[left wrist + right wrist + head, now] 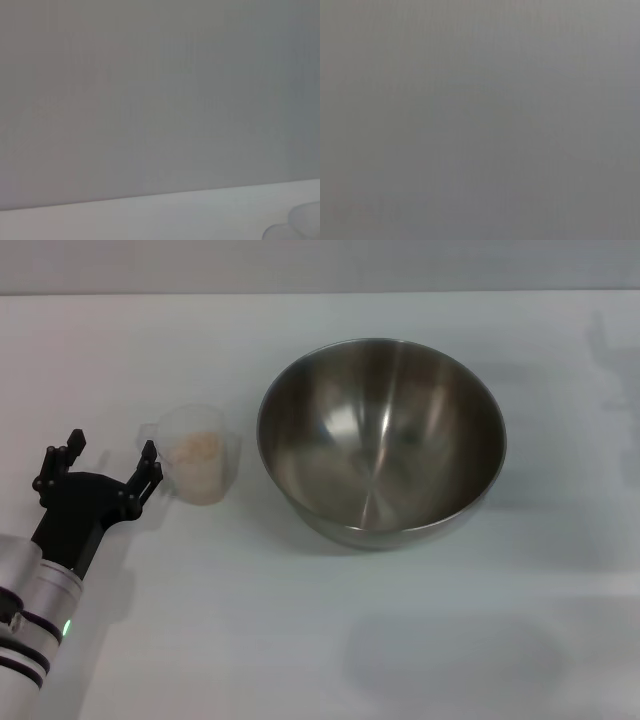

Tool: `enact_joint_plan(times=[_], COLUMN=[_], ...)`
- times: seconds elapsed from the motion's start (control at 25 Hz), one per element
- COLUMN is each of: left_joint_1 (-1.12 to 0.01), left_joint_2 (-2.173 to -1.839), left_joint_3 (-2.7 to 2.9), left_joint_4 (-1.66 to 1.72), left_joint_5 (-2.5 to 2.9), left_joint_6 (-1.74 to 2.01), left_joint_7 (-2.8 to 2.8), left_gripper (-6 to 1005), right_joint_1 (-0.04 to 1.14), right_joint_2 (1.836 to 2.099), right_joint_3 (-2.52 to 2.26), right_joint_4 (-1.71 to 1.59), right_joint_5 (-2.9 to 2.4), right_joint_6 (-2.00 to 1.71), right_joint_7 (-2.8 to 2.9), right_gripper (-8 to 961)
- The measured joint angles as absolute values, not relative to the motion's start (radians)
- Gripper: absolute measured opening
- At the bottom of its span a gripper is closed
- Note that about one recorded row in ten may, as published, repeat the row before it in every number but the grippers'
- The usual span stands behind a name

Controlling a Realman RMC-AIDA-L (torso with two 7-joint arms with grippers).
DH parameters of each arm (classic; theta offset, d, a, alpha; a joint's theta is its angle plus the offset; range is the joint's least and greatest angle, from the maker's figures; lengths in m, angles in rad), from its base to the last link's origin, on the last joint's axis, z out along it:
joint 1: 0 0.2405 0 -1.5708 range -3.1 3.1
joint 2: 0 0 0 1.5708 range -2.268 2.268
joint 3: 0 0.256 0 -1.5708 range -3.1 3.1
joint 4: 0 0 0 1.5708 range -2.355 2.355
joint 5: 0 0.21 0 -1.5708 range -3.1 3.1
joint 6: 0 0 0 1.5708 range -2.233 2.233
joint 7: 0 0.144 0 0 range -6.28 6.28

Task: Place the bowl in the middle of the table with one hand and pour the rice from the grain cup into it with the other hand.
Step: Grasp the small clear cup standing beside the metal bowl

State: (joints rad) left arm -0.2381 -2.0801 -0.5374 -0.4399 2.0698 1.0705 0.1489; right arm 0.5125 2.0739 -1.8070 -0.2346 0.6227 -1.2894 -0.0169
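Rice (pixel 200 448) fills the cup (pixel 203 466), just left of the bowl (pixel 381 440) on the bench (pixel 320 640). Left gripper (pixel 108 462), jaws spread, should straddle the cup squarely, upright.

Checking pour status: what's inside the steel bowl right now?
Nothing visible: the bowl shows only bare shiny metal. The rice sits in the cup beside it. The open left gripper is next to the cup.
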Motion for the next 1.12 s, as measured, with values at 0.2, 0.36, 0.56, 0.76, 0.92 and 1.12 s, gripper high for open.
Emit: enact_joint_plan(times=[0.2, 0.36, 0.56, 0.76, 0.92, 1.12], left_joint_1=[-0.254, -0.266, -0.278, -0.287, -0.292, -0.301], left_joint_2=[-2.080, -2.080, -2.080, -2.080, -2.080, -2.080], left_joint_3=[-0.540, -0.540, -0.540, -0.548, -0.549, -0.544], left_joint_4=[-0.430, -0.427, -0.426, -0.426, -0.426, -0.426], left_joint_5=[2.068, 2.048, 2.045, 2.035, 2.009, 2.005], left_joint_6=[1.055, 1.049, 1.038, 1.035, 1.031, 1.027], left_joint_7=[0.148, 0.147, 0.147, 0.147, 0.142, 0.136], left_gripper=[840, 839, 838, 837, 836, 762], right_joint_1=[0.512, 0.513, 0.515, 0.517, 0.518, 0.518], right_joint_2=[2.074, 2.074, 2.074, 2.074, 2.074, 2.074], right_joint_3=[-1.807, -1.807, -1.807, -1.807, -1.807, -1.807], right_joint_4=[-0.236, -0.236, -0.235, -0.235, -0.235, -0.237], right_joint_5=[0.618, 0.616, 0.616, 0.615, 0.614, 0.613], right_joint_6=[-1.290, -1.290, -1.290, -1.289, -1.289, -1.288], right_joint_7=[-0.017, -0.017, -0.017, -0.017, -0.017, -0.017], right_gripper=[693, 693, 692, 692, 692, 692])
